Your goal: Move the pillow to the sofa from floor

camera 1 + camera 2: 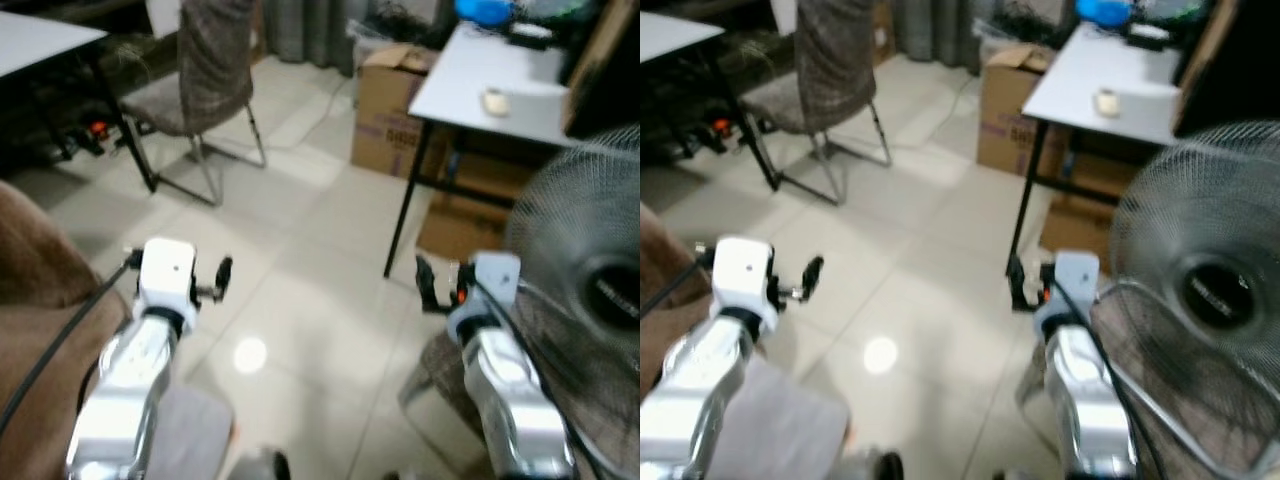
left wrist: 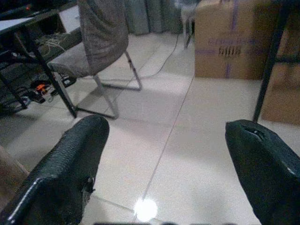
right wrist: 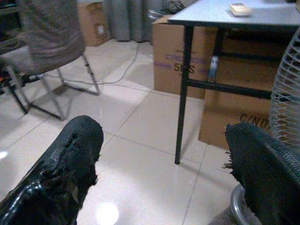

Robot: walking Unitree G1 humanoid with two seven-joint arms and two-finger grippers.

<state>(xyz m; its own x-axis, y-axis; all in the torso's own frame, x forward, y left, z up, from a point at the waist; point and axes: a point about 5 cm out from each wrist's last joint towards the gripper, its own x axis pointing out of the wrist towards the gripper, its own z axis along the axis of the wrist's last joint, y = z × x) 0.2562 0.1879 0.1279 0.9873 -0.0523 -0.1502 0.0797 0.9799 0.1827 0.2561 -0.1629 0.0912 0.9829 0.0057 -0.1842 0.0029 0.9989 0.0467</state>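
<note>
My left gripper [image 2: 164, 164] is raised before me over the pale tiled floor [image 1: 300, 250], its 2 fingers spread wide with nothing between them. My right gripper [image 3: 164, 168] is also up, fingers spread and empty, just beside the standing fan [image 1: 590, 290]. I cannot make out the pillow. The brown sofa [image 1: 40, 290] sits at my left. Ahead stand a grey chair [image 1: 205, 80], a white table [image 1: 500, 90], and cardboard boxes [image 1: 390, 110].

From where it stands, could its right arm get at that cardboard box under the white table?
Probably not. The right gripper hangs open over bare floor, and the cardboard box sits well beyond it, behind the table's black leg. It would likely have to step closer.
</note>
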